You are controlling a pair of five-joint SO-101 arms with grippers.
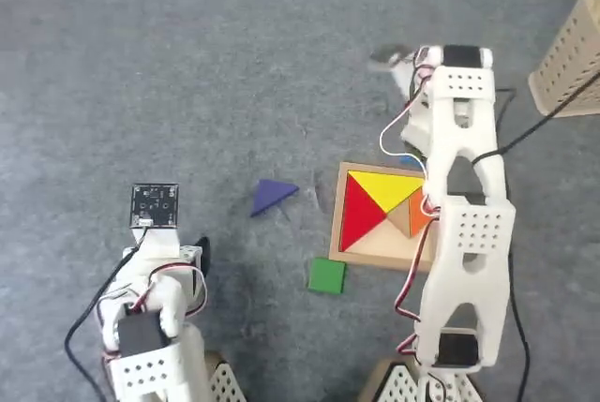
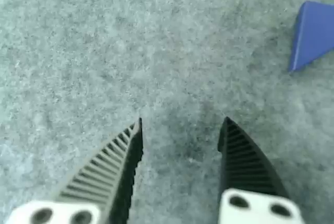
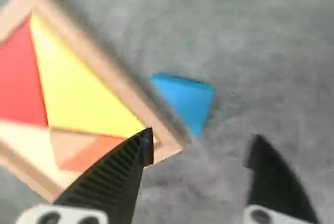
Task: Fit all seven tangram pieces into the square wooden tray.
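High view gives you the square wooden tray lying on the grey worktop partly under the right arm, which stretches up the frame over the tray's right side. Inside the tray you can see a yellow triangle along the top edge, a red triangle along the left edge, and an orange piece at the right, partly hidden by the arm; bare wood shows along the bottom of the tray. A green square sits on the worktop just beside the tray's lower left corner, and a dark blue triangle lies to the left of the tray, apart from it. Your right end effector hangs wide open with nothing in it; in the right wrist view one finger is over the corner of the tray, and a light blue triangle lies on the worktop just outside that corner's rim. Your left end effector is only partly open and grips nothing, poised above bare worktop, with the dark blue triangle off to one side, well apart from its fingers.
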